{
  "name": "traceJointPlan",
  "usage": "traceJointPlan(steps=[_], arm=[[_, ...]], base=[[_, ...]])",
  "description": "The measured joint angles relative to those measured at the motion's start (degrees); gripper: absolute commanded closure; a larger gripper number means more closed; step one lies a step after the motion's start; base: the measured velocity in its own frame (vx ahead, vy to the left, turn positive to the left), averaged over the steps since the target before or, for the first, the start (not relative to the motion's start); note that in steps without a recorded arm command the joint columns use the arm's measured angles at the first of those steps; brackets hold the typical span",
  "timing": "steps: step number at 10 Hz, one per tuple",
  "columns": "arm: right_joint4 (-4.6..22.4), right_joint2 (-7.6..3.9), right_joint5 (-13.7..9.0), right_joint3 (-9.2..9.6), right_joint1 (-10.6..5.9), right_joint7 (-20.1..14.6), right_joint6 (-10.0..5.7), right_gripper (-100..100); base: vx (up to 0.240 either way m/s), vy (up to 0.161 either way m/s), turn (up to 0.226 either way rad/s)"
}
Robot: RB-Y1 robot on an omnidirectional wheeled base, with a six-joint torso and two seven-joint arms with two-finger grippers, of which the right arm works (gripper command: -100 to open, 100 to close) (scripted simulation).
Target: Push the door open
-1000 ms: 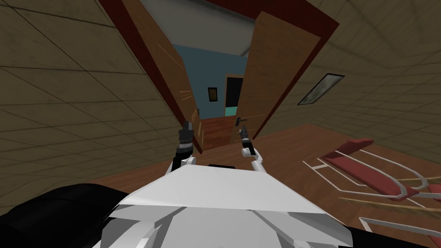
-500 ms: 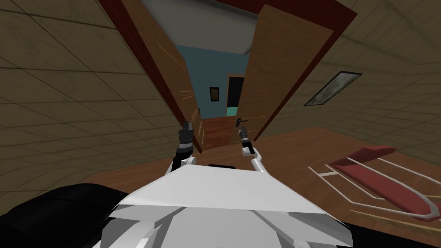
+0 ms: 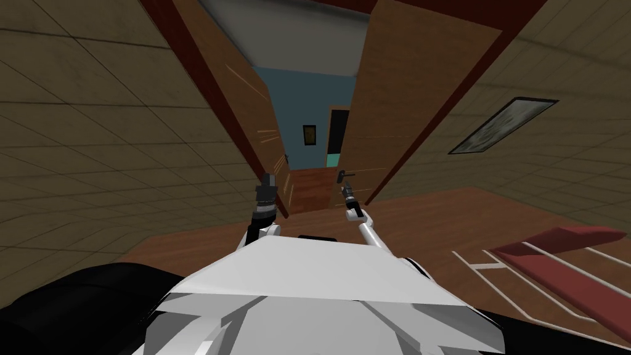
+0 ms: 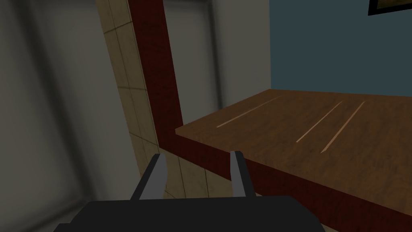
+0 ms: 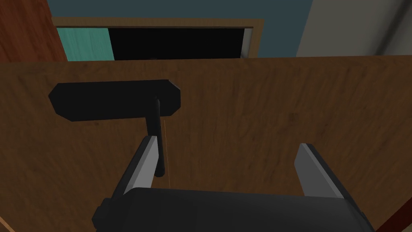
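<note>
My right fingers (image 5: pixel 145 161) stand wide and empty close before the brown door (image 5: pixel 261 104), which hangs ajar. One blade sits just beside its black handle (image 5: pixel 155 133) and, I judge, could snag it while pushing. My left fingers (image 4: pixel 237 169), narrow and empty, hang near the red frame (image 4: pixel 155 80).

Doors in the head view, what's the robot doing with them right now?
The robot's right gripper, fingers open, is close to the right door leaf, one finger beside the lever of the black handle. The left gripper, also open, hovers by the left door leaf near the dark red frame. Both leaves stand partly open, with a gap between them.
</note>
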Motion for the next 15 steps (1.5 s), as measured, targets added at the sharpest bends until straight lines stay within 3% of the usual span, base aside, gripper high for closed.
traceJointPlan(steps=[3,7,15], arm=[[3.98,-0.49,-0.46,0.37,-1.86,-0.49,-0.44,-100],[11.23,-1.85,-1.43,0.99,-5.92,-1.72,-0.97,-100],[20.57,-3.44,-2.90,1.84,-11.17,-3.09,-0.70,-100]], base=[[0.023,-0.092,0.101],[0.016,-0.126,0.098],[0.006,-0.105,0.075]])
